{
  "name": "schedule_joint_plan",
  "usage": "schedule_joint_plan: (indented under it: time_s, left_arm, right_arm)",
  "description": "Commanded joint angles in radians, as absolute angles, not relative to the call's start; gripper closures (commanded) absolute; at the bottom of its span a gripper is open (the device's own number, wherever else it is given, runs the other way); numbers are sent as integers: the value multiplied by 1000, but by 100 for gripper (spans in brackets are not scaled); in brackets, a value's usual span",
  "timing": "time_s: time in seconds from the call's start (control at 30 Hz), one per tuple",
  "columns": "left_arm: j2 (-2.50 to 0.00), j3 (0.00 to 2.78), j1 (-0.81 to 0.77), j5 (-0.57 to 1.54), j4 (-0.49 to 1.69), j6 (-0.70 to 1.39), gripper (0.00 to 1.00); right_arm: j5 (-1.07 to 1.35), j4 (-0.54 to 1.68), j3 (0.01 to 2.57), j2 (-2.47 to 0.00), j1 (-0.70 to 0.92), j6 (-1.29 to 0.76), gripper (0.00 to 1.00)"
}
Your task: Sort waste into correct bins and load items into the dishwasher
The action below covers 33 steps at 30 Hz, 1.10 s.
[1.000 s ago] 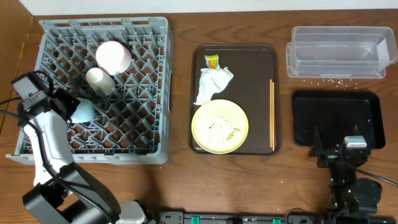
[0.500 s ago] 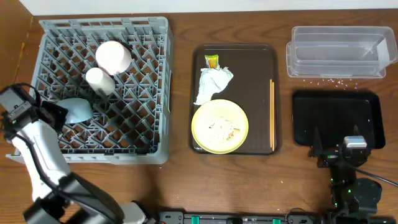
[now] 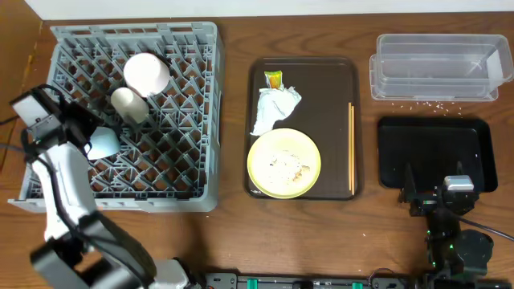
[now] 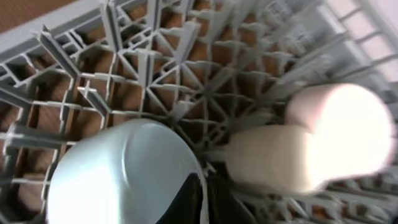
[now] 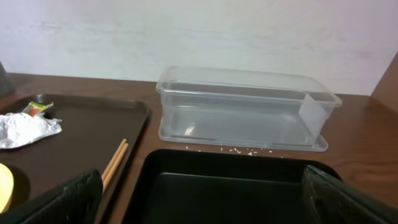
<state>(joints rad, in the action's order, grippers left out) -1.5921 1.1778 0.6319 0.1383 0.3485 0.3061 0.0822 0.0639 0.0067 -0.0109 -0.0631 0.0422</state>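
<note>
In the grey dishwasher rack [image 3: 193, 96] a white bowl [image 3: 146, 72] and a small white cup [image 3: 128, 104] lie on the pegs. A light blue bowl [image 3: 104, 144] [image 4: 118, 174] stands tilted at the rack's left side. My left gripper [image 3: 85, 136] [image 4: 205, 202] is shut on its rim. The right gripper [image 3: 444, 183] [image 5: 202, 199] hangs open over the near end of the black tray bin [image 3: 438, 148], holding nothing. A yellow plate [image 3: 283, 163] with crumbs, a white napkin [image 3: 275, 108], a small wrapper [image 3: 274, 79] and chopsticks [image 3: 351, 148] lie on the brown serving tray [image 3: 329, 88].
A clear tub bin [image 3: 438, 68] [image 5: 242, 109] stands at the back right, behind the black tray [image 5: 236, 193]. Rice crumbs [image 3: 418, 103] are scattered on the table between them. The left gripper is above the rack's left part.
The left arm swung out to the left with the blue bowl, then came back right; the bowl sits about where it was a second ago. The right arm has not moved.
</note>
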Motion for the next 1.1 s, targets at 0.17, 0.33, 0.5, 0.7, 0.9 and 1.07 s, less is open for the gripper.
schedule_joint_plan:
  time_s: [0.17,0.33,0.5,0.7,0.9,1.07]
  left_arm:
    - [-1689,1180,638,58,401,294,92]
    - [-1642,1180,668,28,481,379,92]
    - [-1556,1180,715,35,569,443,92]
    - [-1416,1180,723,106,614,443,92]
    - [-1275,1180,723,249,630,443,36]
    - [-1244,1180,723,295,692,443,20]
  right_arm:
    - [86,68,6,-5,-72,57,1]
    - [86,68,6,-5,-72,57,1]
    - [86,68,6,-5,-72,57,1]
    - [86,68,6,-5,-72,57,1]
    - [86,68,6,-5,-72,57,1]
    - [86,68,6,-5,-72,57,1]
